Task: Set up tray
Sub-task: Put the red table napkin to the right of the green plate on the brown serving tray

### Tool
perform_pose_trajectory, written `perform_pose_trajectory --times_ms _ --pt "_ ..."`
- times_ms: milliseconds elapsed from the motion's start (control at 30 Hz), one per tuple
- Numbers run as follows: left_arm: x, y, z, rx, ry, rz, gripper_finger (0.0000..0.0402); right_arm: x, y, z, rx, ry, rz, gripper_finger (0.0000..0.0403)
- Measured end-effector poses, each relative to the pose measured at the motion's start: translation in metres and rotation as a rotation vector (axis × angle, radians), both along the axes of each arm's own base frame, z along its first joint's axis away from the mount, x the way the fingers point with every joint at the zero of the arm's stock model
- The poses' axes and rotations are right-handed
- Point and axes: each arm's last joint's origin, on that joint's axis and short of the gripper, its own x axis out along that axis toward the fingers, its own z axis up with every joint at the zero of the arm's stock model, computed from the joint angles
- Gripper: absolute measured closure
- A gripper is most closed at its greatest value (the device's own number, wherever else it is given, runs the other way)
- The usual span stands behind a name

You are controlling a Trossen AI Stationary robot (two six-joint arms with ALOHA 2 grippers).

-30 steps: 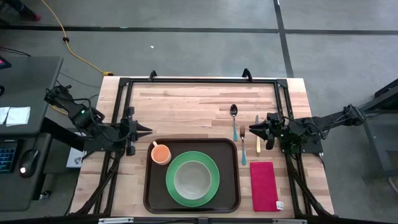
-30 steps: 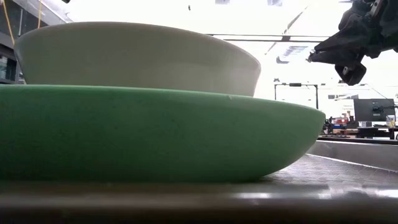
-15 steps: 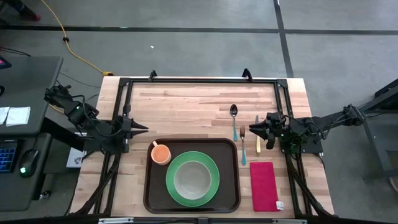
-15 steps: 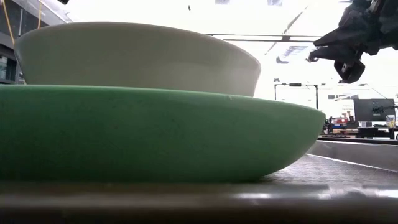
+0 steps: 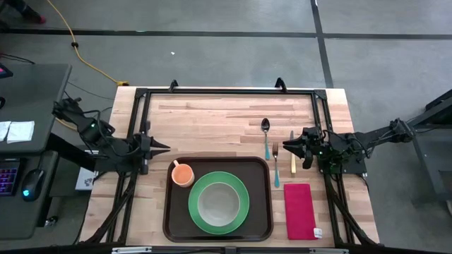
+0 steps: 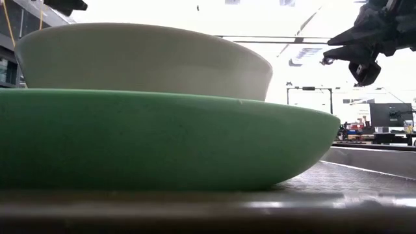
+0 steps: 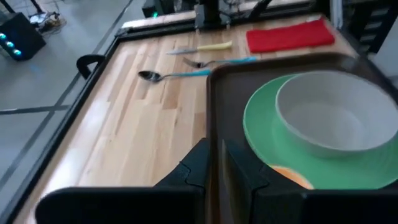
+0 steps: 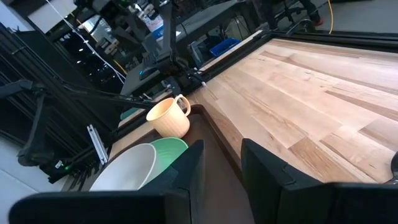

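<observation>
The dark brown tray (image 5: 260, 212) lies flat on the wooden table near its front edge. On it sits a green plate (image 5: 240, 192) with a white bowl (image 5: 217, 202) in it. An orange cup (image 5: 182, 173) stands upright in the tray's far left corner. My left gripper (image 5: 167, 148) hovers just beyond that corner, above the table, its fingers (image 7: 198, 163) a narrow gap apart with nothing between them. My right gripper (image 5: 284, 147) hangs open over the cutlery right of the tray and holds nothing; in its wrist view the fingers (image 8: 189, 165) frame the tray's rim.
Right of the tray lie a blue-handled spoon (image 5: 266, 134), a blue-handled fork (image 5: 276, 168), a yellow-handled knife (image 5: 292, 161) and a red napkin (image 5: 299, 210). A black frame (image 5: 226, 92) runs along the table's far and side edges. Bare wood stretches beyond the tray.
My left gripper has drawn back a little toward the table's left edge and sunk slightly; it now shows at the top left of the low view. Its finger gap looks the same. Tray, dishes and cutlery have stayed put.
</observation>
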Motion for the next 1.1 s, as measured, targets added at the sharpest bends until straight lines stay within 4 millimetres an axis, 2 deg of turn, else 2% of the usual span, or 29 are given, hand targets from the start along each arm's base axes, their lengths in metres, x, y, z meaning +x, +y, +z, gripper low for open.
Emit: perform_pose_trajectory --times_ms 200,433,1100 --pt "-0.006 0.004 -0.020 -0.025 -0.011 -0.019 0.0330 0.000 0.000 0.000 0.002 0.000 0.000 0.0320" --pt "-0.013 0.009 -0.032 -0.033 -0.040 -0.030 0.0330 0.000 0.000 0.000 0.066 -0.009 -0.009 0.0320" --pt "-0.017 0.008 -0.069 -0.066 -0.106 -0.128 0.0330 0.000 -0.002 0.000 0.060 -0.014 -0.070 0.0320"
